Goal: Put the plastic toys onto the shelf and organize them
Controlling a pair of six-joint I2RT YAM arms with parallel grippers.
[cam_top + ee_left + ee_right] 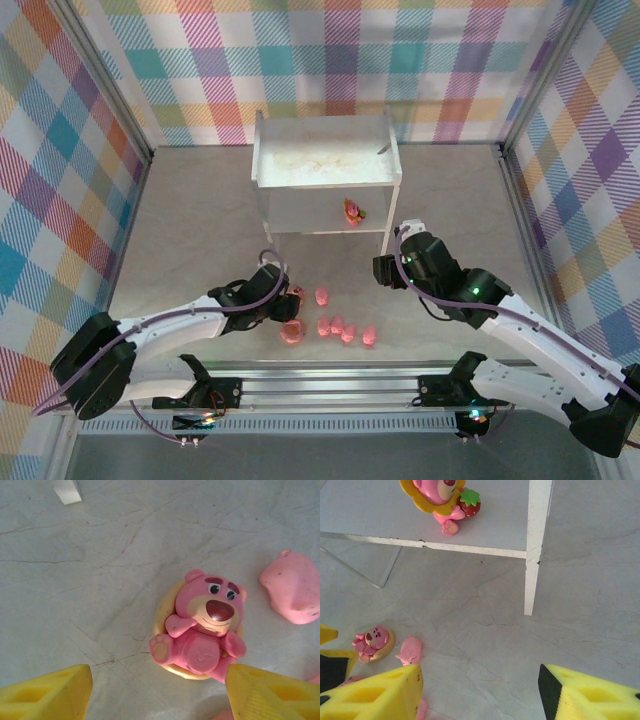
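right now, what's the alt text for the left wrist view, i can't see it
A pink bear figure sits on the grey table, between and just ahead of the yellow tips of the open left end effector. A pink pig lies at the right edge.

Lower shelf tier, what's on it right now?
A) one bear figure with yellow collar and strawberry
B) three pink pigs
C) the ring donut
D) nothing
A: the right wrist view shows a single pink bear figure with a yellow collar and a red strawberry sitting on the lower tier of the shelf, close to a leg. The pigs lie on the table.
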